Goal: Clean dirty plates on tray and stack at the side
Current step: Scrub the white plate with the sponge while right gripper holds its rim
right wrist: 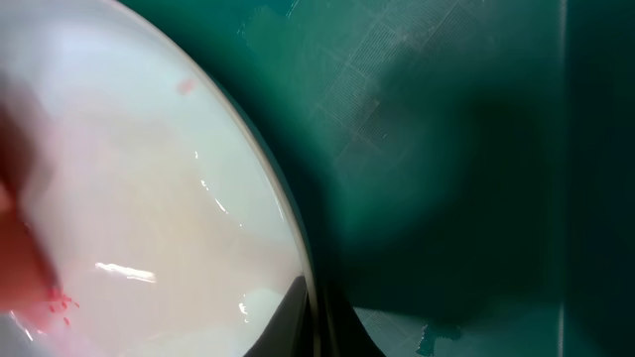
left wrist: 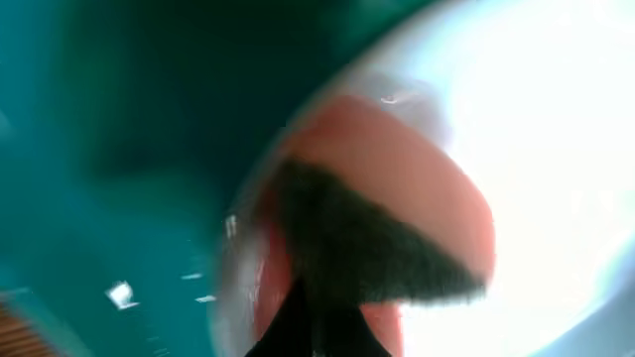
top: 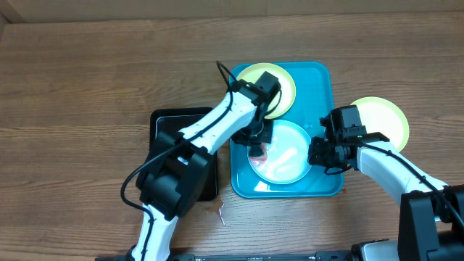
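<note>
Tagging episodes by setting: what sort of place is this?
Probably a lab bench mocked up for dishwashing: wooden table, turquoise tray holding plates, robot arms, the left hand pressing a pink sponge on one.

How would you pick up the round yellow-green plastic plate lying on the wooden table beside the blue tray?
Probably pinch the thin rim of the round yellow-green plastic plate at its right or far edge, coming low from the side. It lies flat on the wooden table, too wide to span; the right arm covers its near-left edge.
</note>
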Controlling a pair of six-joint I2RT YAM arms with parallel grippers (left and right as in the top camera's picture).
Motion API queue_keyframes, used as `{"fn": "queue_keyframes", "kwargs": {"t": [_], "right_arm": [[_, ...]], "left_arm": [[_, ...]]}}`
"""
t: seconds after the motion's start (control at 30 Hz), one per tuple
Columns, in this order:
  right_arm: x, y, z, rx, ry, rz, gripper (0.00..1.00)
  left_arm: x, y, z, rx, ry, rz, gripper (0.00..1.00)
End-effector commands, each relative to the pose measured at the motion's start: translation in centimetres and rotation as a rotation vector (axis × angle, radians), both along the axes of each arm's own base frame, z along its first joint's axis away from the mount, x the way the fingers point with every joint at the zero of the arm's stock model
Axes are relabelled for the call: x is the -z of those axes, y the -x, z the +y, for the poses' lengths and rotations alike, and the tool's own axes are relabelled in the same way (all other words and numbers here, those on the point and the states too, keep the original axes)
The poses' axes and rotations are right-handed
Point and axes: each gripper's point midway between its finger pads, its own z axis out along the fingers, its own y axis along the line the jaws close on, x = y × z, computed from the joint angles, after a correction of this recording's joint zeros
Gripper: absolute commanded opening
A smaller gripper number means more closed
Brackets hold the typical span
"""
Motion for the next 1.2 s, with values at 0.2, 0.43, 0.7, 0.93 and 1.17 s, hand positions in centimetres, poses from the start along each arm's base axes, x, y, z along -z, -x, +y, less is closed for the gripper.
{"fn": "queue_keyframes", "kwargs": {"t": [0.2,0.43,0.7,0.93,1.17], "right_arm": [[0.3,0.5,-0.3,0.002,0.024,0.019,0.04],[0.3,0.6,-0.4,0.002,0.025,0.023,0.04],[0.4,0.8,-0.4,0.001,0.026,0.028,0.04],[0.4,1.0,-0.4,-0.003,0.028,0.038,0.04],[0.6,1.8,-0.5,-0.033,0.038,0.061,0.04]], "left_arm": [[-0.6,3.8,-5.3,0.096,0.238,0.166,0.04],[0.2,5.3,-2.8,0.066,0.074,0.205,0.04],[0.6,0.5,6.7,-0.098,-0.321,0.031,0.04],[-0.3,-2.7,4.5,-0.091,-0.189,-0.048,0.04],[-0.3,-2.4,-1.1,-0.018,0.011,-0.060,0.04]]}}
